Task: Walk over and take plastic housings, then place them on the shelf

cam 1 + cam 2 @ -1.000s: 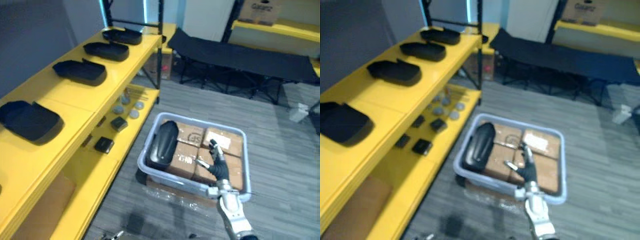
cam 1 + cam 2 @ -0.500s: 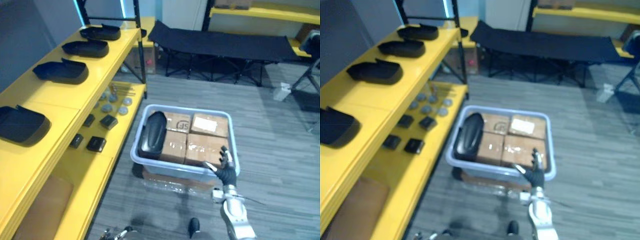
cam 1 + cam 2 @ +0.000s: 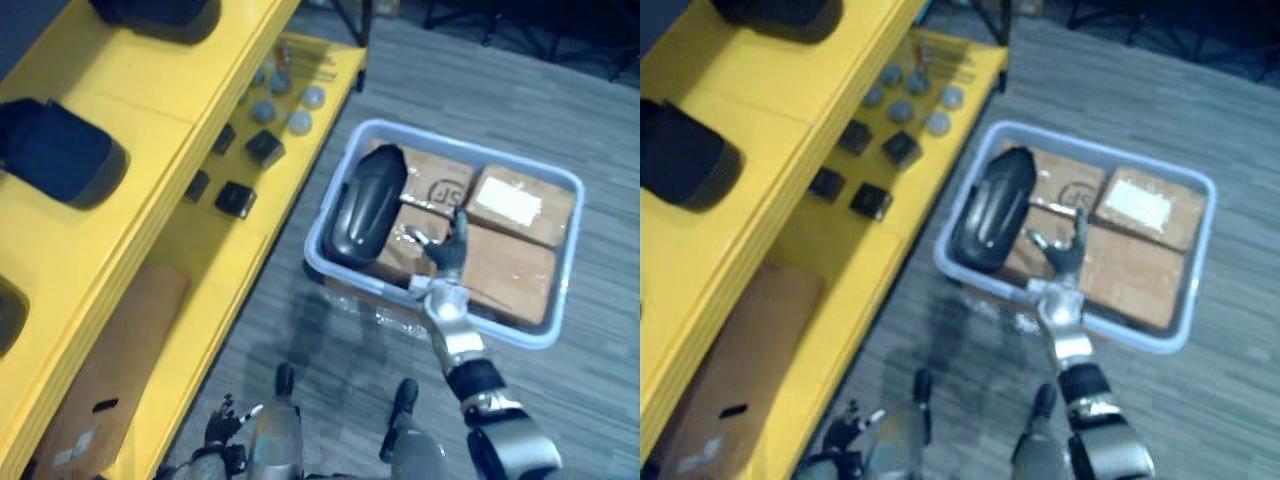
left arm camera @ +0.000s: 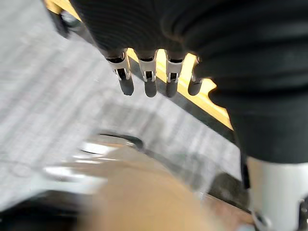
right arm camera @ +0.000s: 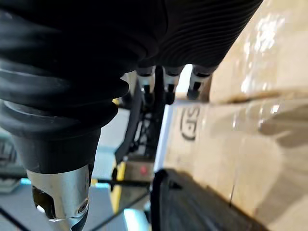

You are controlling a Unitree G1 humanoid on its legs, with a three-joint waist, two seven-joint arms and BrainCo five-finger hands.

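Right robot hand (image 3: 449,252), fingers spread and empty, poised over cardboard boxes (image 3: 500,265) in grey bin (image 3: 480,152); black plastic housing (image 3: 365,205) along bin's left wall. Reaching step; likely next, leftward shift and grasp. Left robot hand (image 4: 147,79) open, idle.

The housing (image 3: 362,205) is black, the boxes (image 3: 505,270) brown, the shelf (image 3: 170,95) yellow.

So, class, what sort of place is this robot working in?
Probably a storeroom or workshop stockroom: long yellow shelving holds black plastic housings and small parts, and a grey bin on the floor carries taped cardboard boxes with one more housing.
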